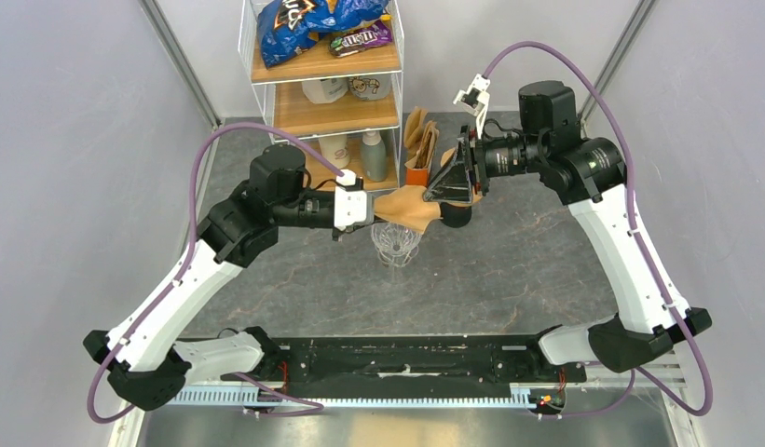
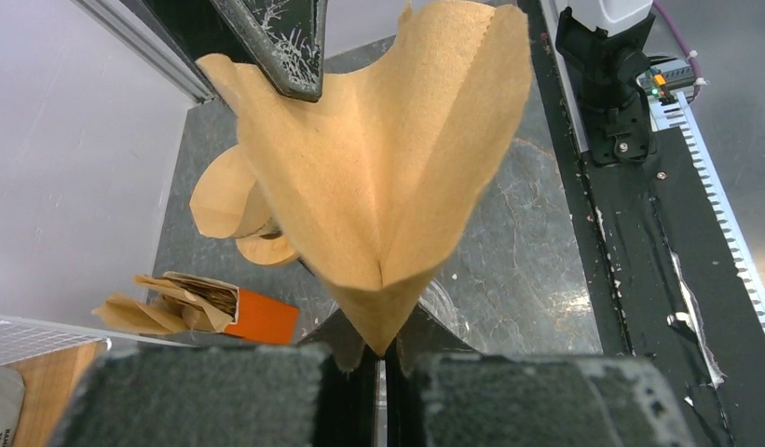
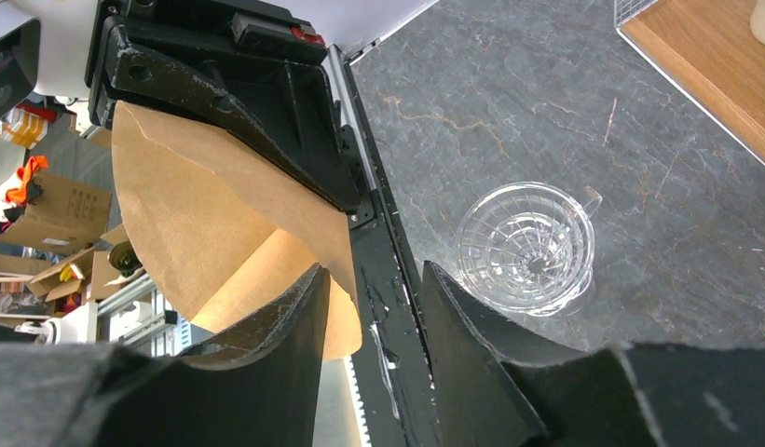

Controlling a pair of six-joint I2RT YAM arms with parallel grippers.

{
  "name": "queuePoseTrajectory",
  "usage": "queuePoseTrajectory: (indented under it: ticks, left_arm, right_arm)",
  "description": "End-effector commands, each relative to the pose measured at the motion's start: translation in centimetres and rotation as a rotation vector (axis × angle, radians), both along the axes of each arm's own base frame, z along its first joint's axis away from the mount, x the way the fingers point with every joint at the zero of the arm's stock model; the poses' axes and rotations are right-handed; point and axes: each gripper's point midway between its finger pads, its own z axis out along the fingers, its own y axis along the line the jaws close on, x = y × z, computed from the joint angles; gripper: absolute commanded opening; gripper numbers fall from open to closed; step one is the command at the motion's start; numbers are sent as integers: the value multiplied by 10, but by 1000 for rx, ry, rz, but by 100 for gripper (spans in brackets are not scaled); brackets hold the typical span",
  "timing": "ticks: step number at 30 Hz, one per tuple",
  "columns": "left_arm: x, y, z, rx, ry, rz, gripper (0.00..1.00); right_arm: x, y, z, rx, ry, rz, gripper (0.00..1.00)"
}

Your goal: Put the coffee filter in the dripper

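Note:
The brown paper coffee filter (image 1: 411, 207) hangs in the air above the table, partly fanned open. My left gripper (image 1: 371, 212) is shut on its pointed tip, as the left wrist view shows (image 2: 383, 358), with the filter (image 2: 388, 168) spreading away from it. My right gripper (image 1: 450, 186) is open at the filter's wide rim. In the right wrist view (image 3: 374, 270) one finger overlaps the filter (image 3: 192, 223) and its edge lies between the fingers. The clear glass dripper (image 1: 395, 244) stands upright and empty on the table just below the filter, and shows in the right wrist view (image 3: 525, 247).
An orange box of spare filters (image 1: 418, 158) stands behind the dripper and shows in the left wrist view (image 2: 257, 317). A wire and wood shelf (image 1: 327, 102) with bottles and snack bags is at the back. A black rail (image 1: 406, 358) runs along the near edge.

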Motion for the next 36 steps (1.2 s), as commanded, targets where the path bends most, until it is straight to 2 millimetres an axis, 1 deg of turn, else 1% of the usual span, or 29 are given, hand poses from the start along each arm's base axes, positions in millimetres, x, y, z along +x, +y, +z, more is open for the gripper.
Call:
queuePoseTrajectory:
  ticks: [1,3,6,7,8,9,10,11,12,13,14,15,18,21,24,26,28,29,31,33,34,36]
  left_arm:
    - [-10,-4,18,-40,18,-39,2]
    - [-11,-4,19,-42,27,-43,2]
    - [-10,-4,18,-43,41,-33,2]
    - [-9,-4,18,-44,48,-28,2]
    - [-10,-4,18,-43,53,-28,2]
    - [-10,-4,18,-45,58,-22,3]
    - [-7,-3,18,-44,66,-4,10]
    - [-5,-1,18,-44,77,24,27]
    - [0,2,17,-44,85,72,48]
    - [4,7,17,-47,108,127,74]
    - [8,15,16,-46,124,182,85]
    - [10,23,13,-44,140,220,89]
    - [13,56,4,-44,222,322,91]
    - [12,85,-6,-46,307,424,92]
    - [8,104,-13,-56,325,509,93]
    - [6,111,-17,-76,328,558,93]
    - [7,114,-19,-117,356,601,93]
    - [7,112,-16,-140,367,598,92]
    - [-2,103,-3,-185,373,524,87]
    - [-17,89,13,-216,362,384,82]
    - [-19,83,19,-226,360,342,82]
    - [-12,80,23,-216,348,342,82]
  right_arm:
    - [-9,2,14,25,-64,49,48]
    - [-11,5,14,19,-73,59,44]
    - [-14,7,13,8,-77,75,27]
    - [-15,6,14,7,-81,72,19]
    - [-14,6,14,4,-84,65,6]
    - [-14,5,14,0,-88,56,0]
    - [-13,4,15,-6,-90,45,0]
    - [-12,2,15,-17,-94,25,0]
    - [-9,-1,13,-39,-92,-1,0]
    - [-6,-5,8,-74,-77,-35,0]
    - [-4,-10,0,-120,-78,-47,0]
    - [0,-15,-6,-160,-63,-77,0]
    - [0,-20,-24,-226,18,-106,0]
    - [6,-19,-38,-268,82,-121,0]
    - [17,-17,-51,-307,128,-137,0]
    - [26,-15,-59,-331,135,-151,0]
    - [33,-11,-65,-354,118,-153,0]
    - [35,-8,-68,-369,107,-148,0]
    - [34,0,-71,-388,84,-123,0]
    - [33,5,-74,-405,73,-106,0]
    - [34,7,-78,-417,72,-105,0]
    - [37,9,-85,-437,69,-112,0]
